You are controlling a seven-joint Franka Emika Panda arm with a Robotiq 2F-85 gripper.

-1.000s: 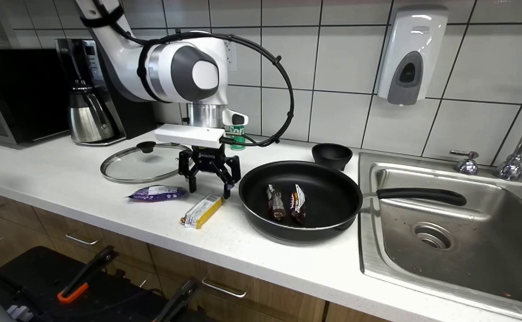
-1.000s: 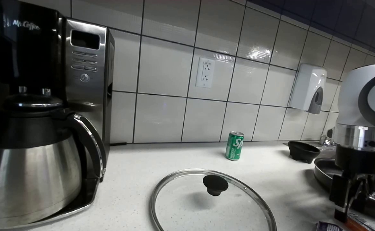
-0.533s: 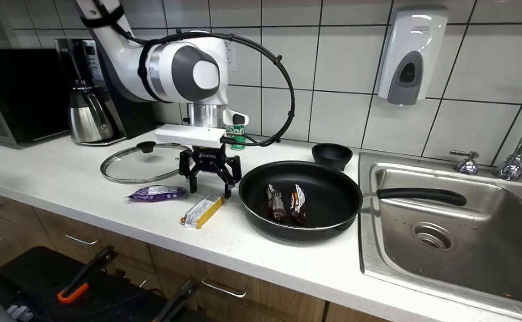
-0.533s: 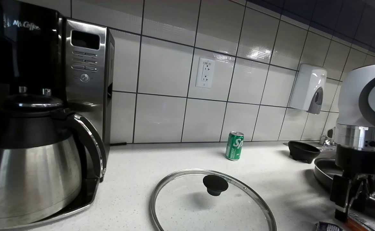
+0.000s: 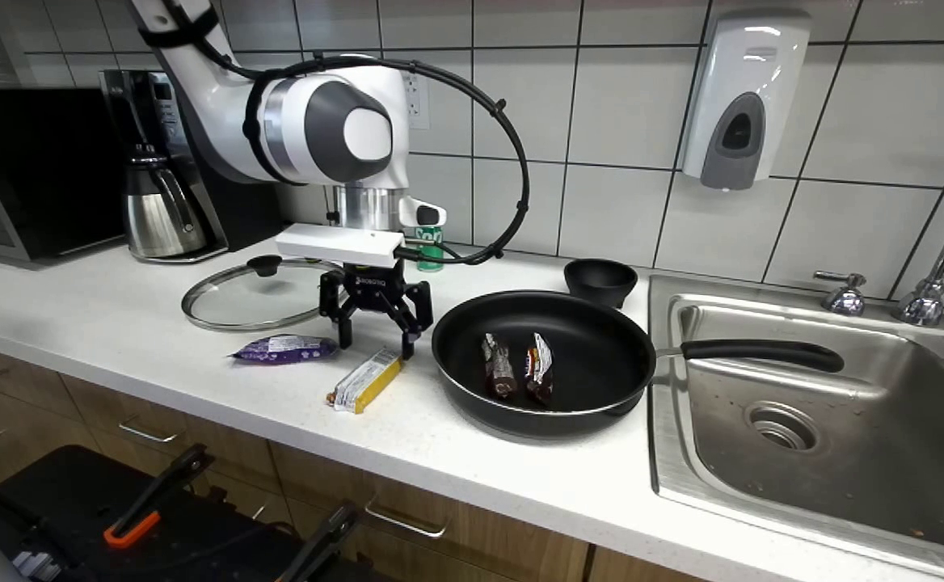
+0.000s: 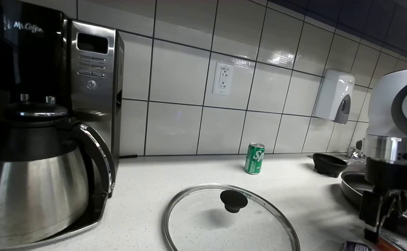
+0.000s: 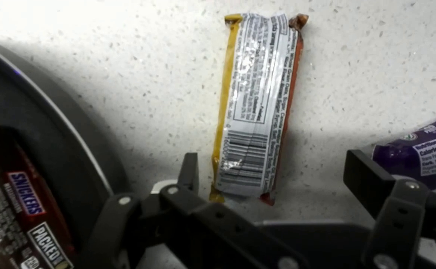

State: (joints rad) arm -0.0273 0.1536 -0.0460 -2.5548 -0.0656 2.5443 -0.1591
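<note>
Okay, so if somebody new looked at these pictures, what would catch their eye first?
Probably the big black frying pan beside the sink, with two wrapped bars lying inside it. Then the open gripper, low over the counter between the pan and a purple packet, close to a yellow-sided snack bar. In an exterior view, a steel coffee carafe fills the lower left.

"SNICKERS" marks the brown wrapper (image 7: 22, 215), "Calories 180" the purple packet (image 7: 423, 153) — "Mr. Coffee" the coffee maker (image 6: 38, 62).

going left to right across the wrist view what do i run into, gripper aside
Black pan with a Snickers packet in it → yellow-edged snack bar on the counter → purple packet
</note>
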